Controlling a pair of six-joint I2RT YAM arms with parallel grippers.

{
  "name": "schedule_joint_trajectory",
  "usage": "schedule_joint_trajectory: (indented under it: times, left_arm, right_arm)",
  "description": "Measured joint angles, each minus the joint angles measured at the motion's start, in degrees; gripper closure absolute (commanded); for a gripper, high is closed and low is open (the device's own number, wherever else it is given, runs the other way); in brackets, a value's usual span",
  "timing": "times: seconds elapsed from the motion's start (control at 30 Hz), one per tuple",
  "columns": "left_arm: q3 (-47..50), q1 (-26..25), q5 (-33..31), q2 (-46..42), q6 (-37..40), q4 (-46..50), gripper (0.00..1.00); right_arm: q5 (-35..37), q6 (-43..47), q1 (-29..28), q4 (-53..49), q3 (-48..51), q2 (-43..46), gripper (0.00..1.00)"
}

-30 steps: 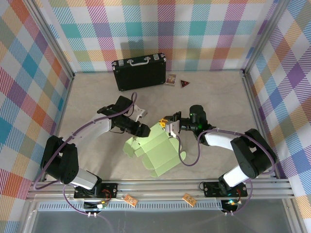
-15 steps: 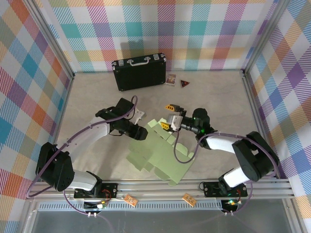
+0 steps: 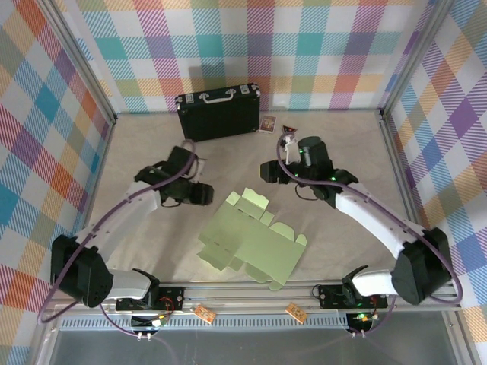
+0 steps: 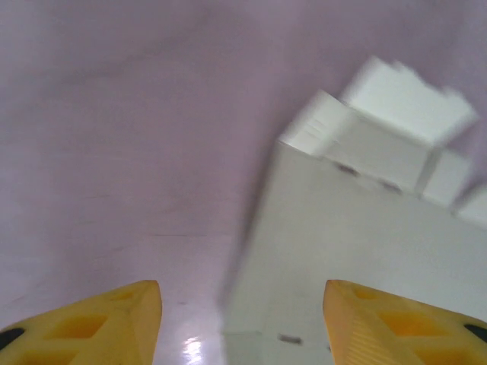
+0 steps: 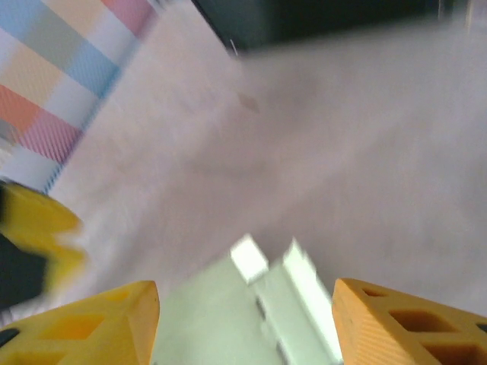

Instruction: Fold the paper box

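Both arms have backed off, and the pale light-green creased card cut-out point(image 3: 251, 242) has dropped flat on the table point(image 3: 342, 152).

A second ago the card stood part-raised between the arms. Now it lies unfolded near the front middle, clear of both, so the folding probably needs a fresh grip. The left pincer point(image 4: 242, 315) points at the card from the left, jaws moderately apart and empty. The right pincer point(image 5: 243, 312) has pulled toward the back, jaws wide and empty. Count: one card cut-out, one black hard case with metal handle point(image 3: 218, 114) by the back wall, and two small items beside it, a printed card point(image 3: 266, 124) and a dark triangle point(image 3: 289, 131).
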State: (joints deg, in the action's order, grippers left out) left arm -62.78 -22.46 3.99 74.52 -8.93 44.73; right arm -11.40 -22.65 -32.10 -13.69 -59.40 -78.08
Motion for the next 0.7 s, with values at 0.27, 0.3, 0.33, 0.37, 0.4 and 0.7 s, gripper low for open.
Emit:
schedule_joint_trajectory:
  times: [0.27, 0.3, 0.33, 0.37, 0.4, 0.7]
  left_arm:
    - [2.78, 12.17, -3.28, -11.74, -5.75, 2.38, 0.41]
    - [3.10, 12.28, -3.56, -12.09, -5.90, 2.69, 0.40]
    - [3.67, 12.41, -3.67, -12.50, -6.10, 3.04, 0.40]
    - [4.37, 12.52, -3.67, -12.96, -6.12, 3.30, 0.40]
    - [5.01, 12.61, -3.69, -13.44, -6.19, 3.54, 0.39]
    - [9.68, 12.87, -5.22, -19.58, -6.29, 4.24, 0.38]
  right_arm:
    - [3.89, -12.15, -12.66, -17.22, -14.58, -18.43, 0.37]
    - [3.98, -13.11, -13.77, -18.84, -17.99, -21.44, 0.35]
    - [4.68, -14.47, -14.88, -20.94, -22.18, -24.94, 0.35]
    - [5.70, -15.72, -15.98, -23.23, -26.58, -28.61, 0.33]
    - [6.69, -16.50, -17.05, -25.05, -30.10, -31.54, 0.32]
    - [18.18, -28.26, -23.37, -45.88, -57.83, -53.92, 0.33]
